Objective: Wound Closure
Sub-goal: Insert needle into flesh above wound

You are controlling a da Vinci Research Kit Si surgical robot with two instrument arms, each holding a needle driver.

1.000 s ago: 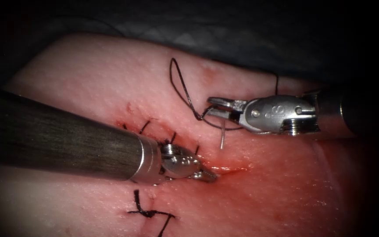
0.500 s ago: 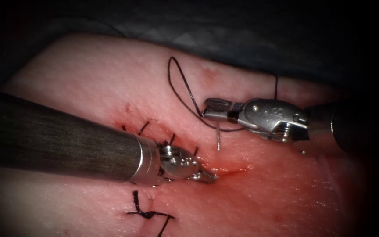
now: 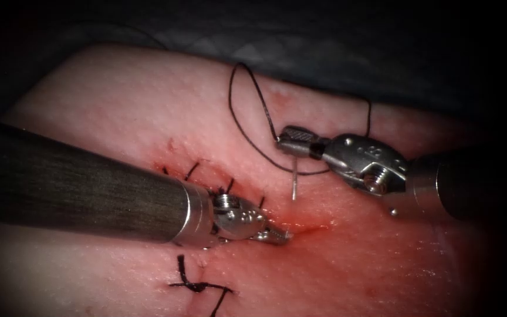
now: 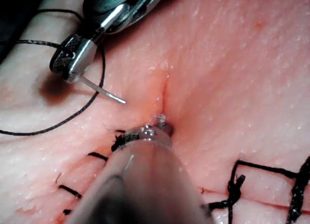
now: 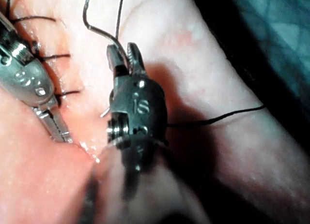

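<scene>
- The right tool (image 3: 293, 142) had its jaws closed on the needle (image 3: 294, 179) near its thread end, its front part running down into the tissue (image 3: 118, 100) beside the open end of the cut (image 3: 309, 226).
- The thread (image 3: 247, 126) looped up from those jaws, slack over the tissue.
- The left tool (image 3: 277, 236) pressed its tip at the cut's edge beside the finished stitches (image 3: 193, 170), seemingly steadying it; whether its jaws gripped tissue I could not tell.

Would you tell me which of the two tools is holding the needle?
The right arm's tool grips the needle, whose front part is in the tissue; the left arm's tool sits at the cut.
</scene>
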